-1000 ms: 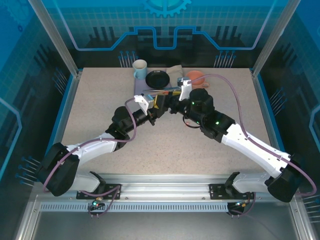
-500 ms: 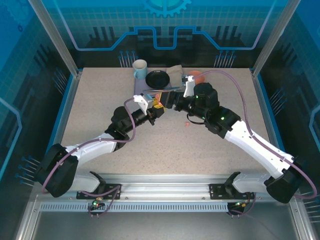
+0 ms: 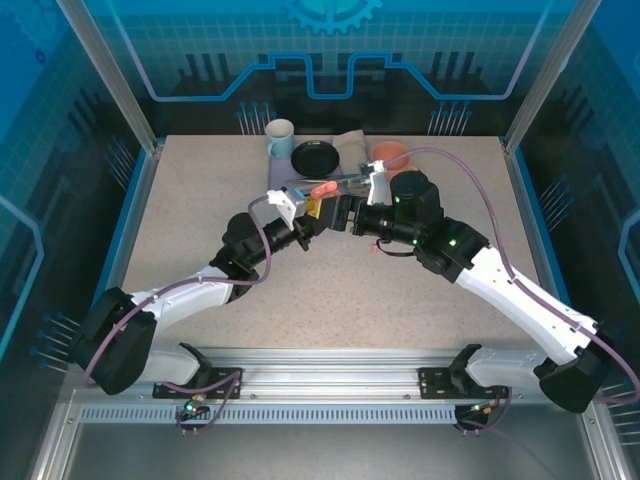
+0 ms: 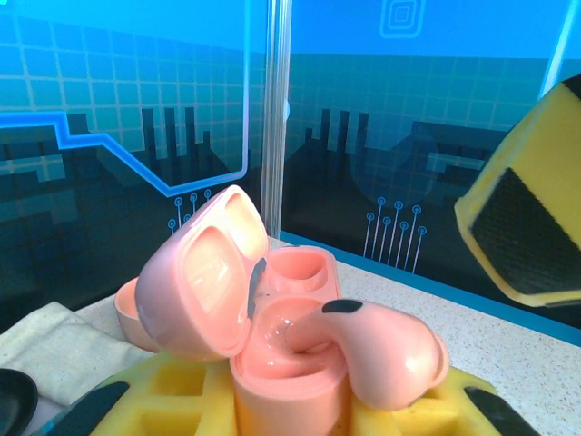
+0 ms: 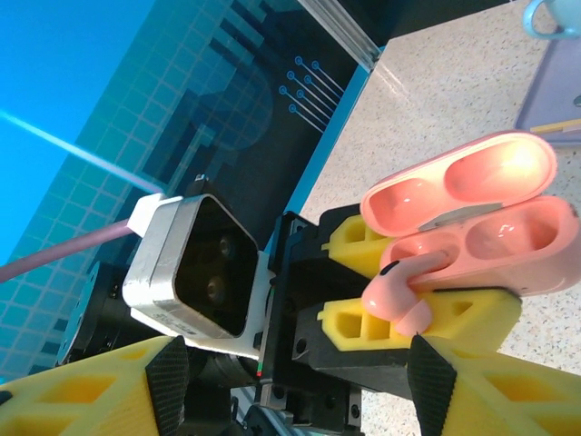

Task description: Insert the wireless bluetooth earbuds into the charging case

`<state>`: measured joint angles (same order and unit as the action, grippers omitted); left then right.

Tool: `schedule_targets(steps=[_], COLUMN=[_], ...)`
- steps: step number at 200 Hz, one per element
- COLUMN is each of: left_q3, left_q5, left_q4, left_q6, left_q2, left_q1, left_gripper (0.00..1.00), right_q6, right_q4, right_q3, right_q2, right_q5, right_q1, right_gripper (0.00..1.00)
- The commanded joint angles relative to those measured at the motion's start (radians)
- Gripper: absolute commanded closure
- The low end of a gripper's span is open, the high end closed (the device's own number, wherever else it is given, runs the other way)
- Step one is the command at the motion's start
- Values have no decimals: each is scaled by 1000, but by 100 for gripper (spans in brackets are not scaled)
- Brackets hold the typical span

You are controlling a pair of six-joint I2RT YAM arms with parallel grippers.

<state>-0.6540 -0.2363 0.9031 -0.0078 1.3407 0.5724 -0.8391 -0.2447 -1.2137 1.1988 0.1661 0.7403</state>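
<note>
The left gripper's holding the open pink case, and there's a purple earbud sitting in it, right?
Not quite. The earbud in it is salmon-pink, not purple, as the left wrist view shows. The left gripper does hold the open pink case.

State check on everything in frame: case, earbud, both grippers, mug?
charging case: lid open, held off the table
pink earbud: partly in one slot, not seated, sticking out
other slot: empty
left gripper: shut on the charging case
right gripper: open, holding nothing
mug: upright, at the table's back edge
</note>
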Motion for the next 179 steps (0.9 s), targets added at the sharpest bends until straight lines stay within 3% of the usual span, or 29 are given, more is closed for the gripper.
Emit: schedule_targets(steps=[1,88,179], left_q3=[-30,-33,-13], left_q5=[1,-8,-32], left_q4=[23,23,28], left_q6=[8,8,-1], left_q2=[-7,-6,-20], left_q1=[2,3,2], left_gripper=[100,100,100], right_q6=[-24,-33,16], right_q4=[12,36,12], right_q3=[-23,-25,-113], right_q2=[11,58,130], right_q5=[27,25,40], right_q1=[15,41,-29], right_gripper=[32,33,34])
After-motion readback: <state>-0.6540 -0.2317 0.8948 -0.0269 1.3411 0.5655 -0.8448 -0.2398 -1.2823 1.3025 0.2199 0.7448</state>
